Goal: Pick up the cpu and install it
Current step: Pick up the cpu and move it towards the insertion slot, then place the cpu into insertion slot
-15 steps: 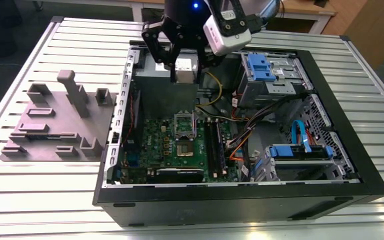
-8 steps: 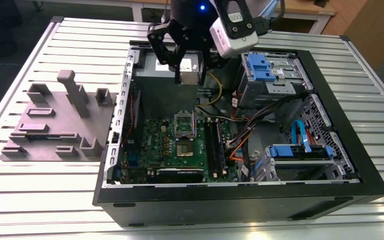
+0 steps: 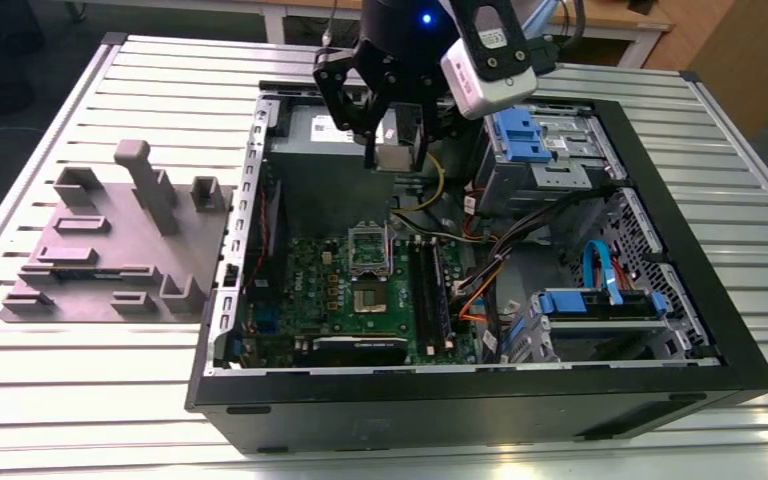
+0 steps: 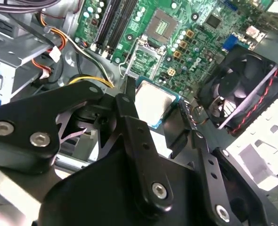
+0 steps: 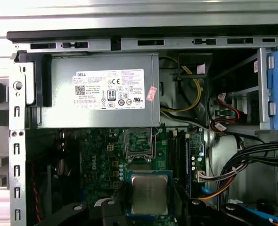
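The cpu (image 3: 392,156) is a small silvery square chip with a thin pale rim, held above the open computer case (image 3: 678,260) near its far wall. My gripper (image 3: 395,150) is shut on it, one black finger on each of two opposite edges. In both wrist views the cpu (image 4: 153,101) (image 5: 148,193) sits flat between the fingers (image 4: 126,106) (image 5: 121,200). Below it on the green motherboard (image 3: 317,280) lies the dark square socket (image 3: 371,297) (image 5: 139,140) (image 4: 161,23), with its metal bracket (image 3: 368,248) swung up.
The grey power supply (image 3: 320,135) (image 5: 101,89) stands just beside the gripper. A black fan (image 4: 242,89), blue drive cages (image 3: 531,135) (image 3: 604,305) and cable bundles (image 3: 518,250) crowd the case. A grey parts fixture (image 3: 117,250) lies on the slatted table at the exterior view's left.
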`<state>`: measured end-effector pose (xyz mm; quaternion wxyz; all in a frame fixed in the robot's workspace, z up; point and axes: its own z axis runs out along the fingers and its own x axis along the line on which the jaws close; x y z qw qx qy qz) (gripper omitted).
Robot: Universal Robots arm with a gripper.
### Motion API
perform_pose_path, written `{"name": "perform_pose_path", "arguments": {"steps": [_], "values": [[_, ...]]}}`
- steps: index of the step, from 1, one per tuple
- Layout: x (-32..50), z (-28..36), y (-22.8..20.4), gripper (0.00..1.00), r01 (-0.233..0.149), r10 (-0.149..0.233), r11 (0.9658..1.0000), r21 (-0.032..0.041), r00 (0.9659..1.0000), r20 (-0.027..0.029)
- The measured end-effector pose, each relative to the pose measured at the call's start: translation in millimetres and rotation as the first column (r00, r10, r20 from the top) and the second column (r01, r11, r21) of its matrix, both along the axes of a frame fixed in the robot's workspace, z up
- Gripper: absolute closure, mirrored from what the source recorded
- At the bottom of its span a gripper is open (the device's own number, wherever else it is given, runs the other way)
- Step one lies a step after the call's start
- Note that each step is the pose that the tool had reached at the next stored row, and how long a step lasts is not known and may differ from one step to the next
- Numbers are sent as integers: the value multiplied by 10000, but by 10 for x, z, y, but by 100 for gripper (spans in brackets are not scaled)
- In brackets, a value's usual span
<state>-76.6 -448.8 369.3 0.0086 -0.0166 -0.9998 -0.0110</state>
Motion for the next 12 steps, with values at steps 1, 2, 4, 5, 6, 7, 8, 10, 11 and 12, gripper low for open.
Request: {"name": "perform_pose_path", "arguments": {"steps": [1, 2, 4, 5, 6, 7, 8, 10, 11, 12], "values": [[0, 0, 0, 53, 0, 0, 10000, 0, 10000, 0], [2, 0, 1, 53, 2, -2, 10000, 0, 10000, 0], [2, 0, -23, 53, 1, -1, 10000, -1, 10000, -1], [2, 0, -24, 53, 2, -2, 10000, -1, 10000, 0], [2, 0, -26, 53, 1, -1, 10000, -1, 10000, 0], [2, 0, -29, 53, 2, -2, 10000, 0, 10000, 0], [2, 0, -32, 53, 1, -1, 10000, 0, 10000, 0], [2, 0, -39, 53, 2, -2, 10000, -1, 10000, -1], [2, 0, -44, 53, 1, -1, 10000, -1, 10000, -1], [2, 0, -49, 53, 1, -1, 10000, 0, 10000, 0]]}}
